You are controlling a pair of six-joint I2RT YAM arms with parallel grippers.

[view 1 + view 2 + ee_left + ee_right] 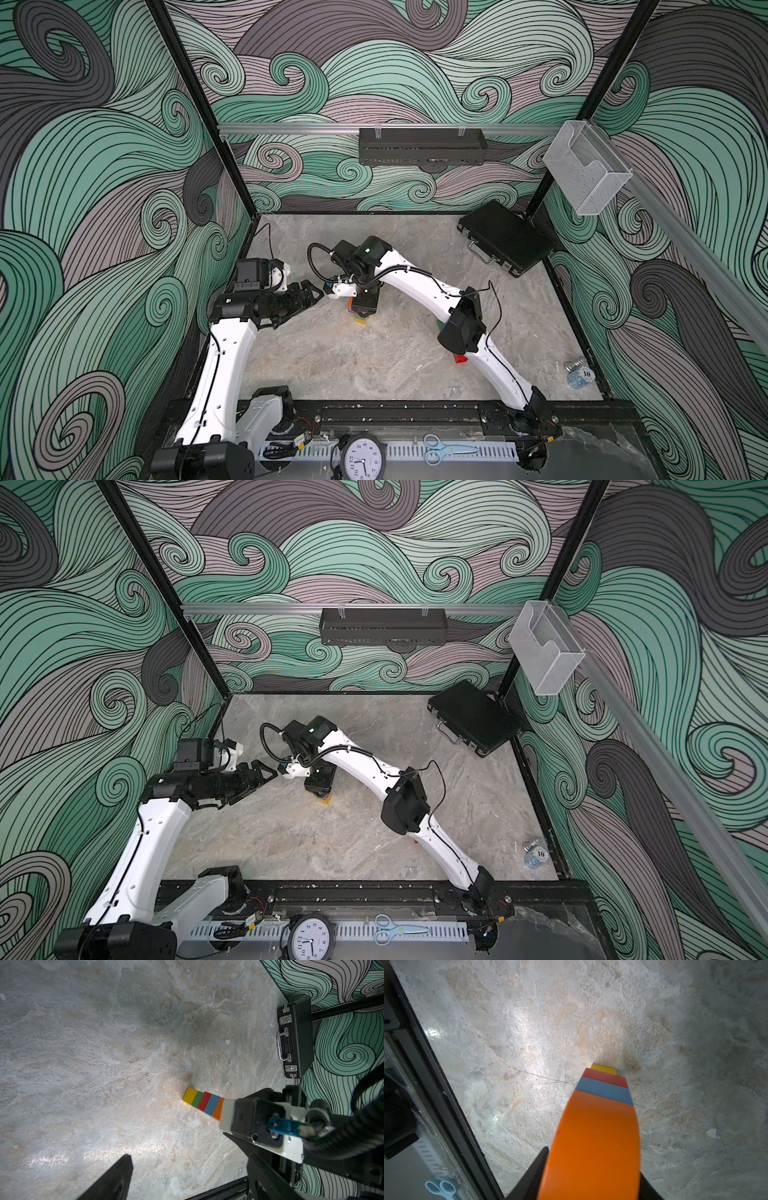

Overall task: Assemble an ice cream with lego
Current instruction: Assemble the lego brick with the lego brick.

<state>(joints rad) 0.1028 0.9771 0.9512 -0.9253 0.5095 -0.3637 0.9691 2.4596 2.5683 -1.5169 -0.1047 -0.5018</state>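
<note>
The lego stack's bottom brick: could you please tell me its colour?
The bottom brick is yellow, clearest in the left wrist view.

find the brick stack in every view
top view: brick stack in the middle, under the right arm
top view: brick stack, same spot
left wrist: brick stack side on, five colours showing
right wrist: brick stack from above, orange end nearest
shared landmark: black case, missing only from right wrist

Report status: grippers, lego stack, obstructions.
Left gripper open, empty, beside lego stack. Right gripper straddles orange top brick, grip unclear. Stack upright, five colours. Red brick lies under right arm.
</note>
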